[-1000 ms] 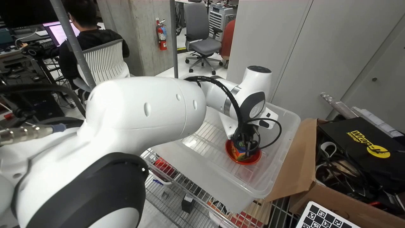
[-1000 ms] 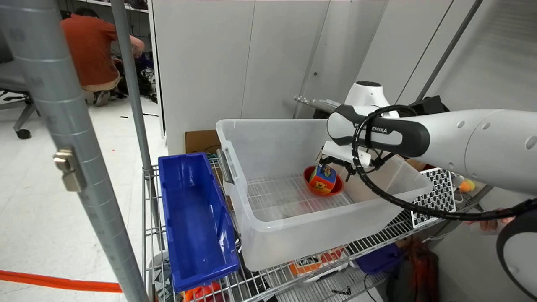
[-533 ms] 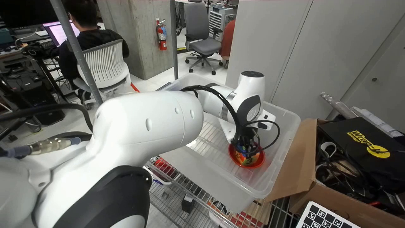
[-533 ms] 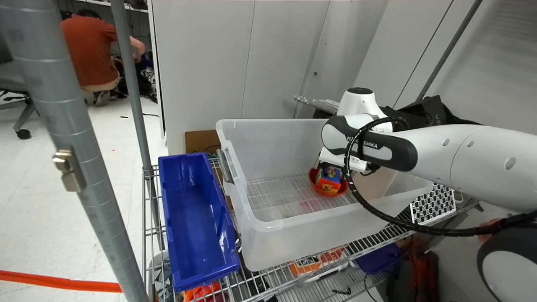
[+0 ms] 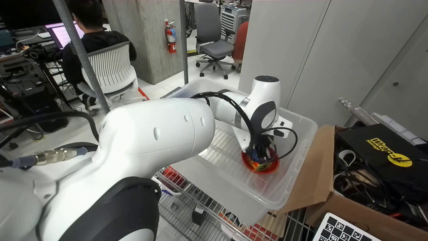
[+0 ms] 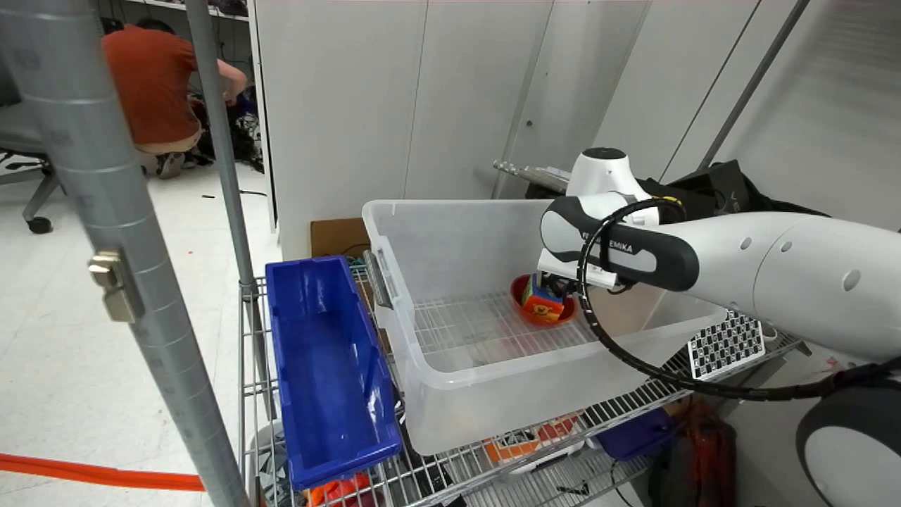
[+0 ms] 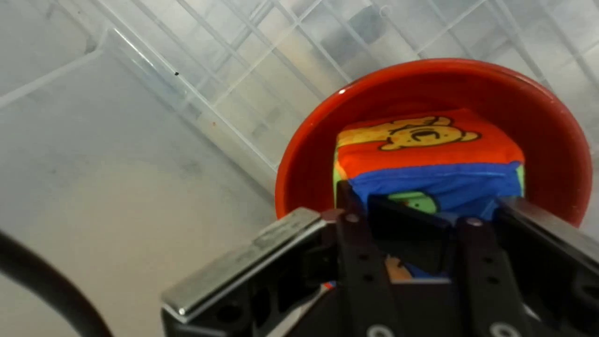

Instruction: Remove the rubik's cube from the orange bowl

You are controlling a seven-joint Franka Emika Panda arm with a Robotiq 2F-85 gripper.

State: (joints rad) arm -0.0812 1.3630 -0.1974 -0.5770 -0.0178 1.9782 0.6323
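Observation:
The rubik's cube [image 7: 430,145] looks like a soft fabric block with red-orange, blue and green faces and cartoon figures. It sits tilted inside the orange bowl [image 7: 458,84], which is glossy red and rests on the bin floor. In both exterior views the cube [image 6: 543,308] shows only in part, with the bowl [image 6: 517,296] around it. My gripper [image 7: 412,206] is at the cube's blue upper face, its fingertips brought together and overlapping that face. Folds show in the cloth beside them. Whether any fabric is pinched between the fingertips I cannot tell.
The bowl is within a large clear plastic bin [image 6: 450,380] on a wire shelf, so bin walls surround the gripper. A blue tray [image 6: 327,373] stands beside it. A cardboard box [image 5: 311,174] of cables and a patterned board [image 6: 728,338] are close by. A loop of cable [image 6: 598,303] hangs from the arm.
The hand came down over the cube and its fingers went from wide apart to together. The bowl and cube shifted sideways, then slightly back; the cube looks more tilted than half a second ago.

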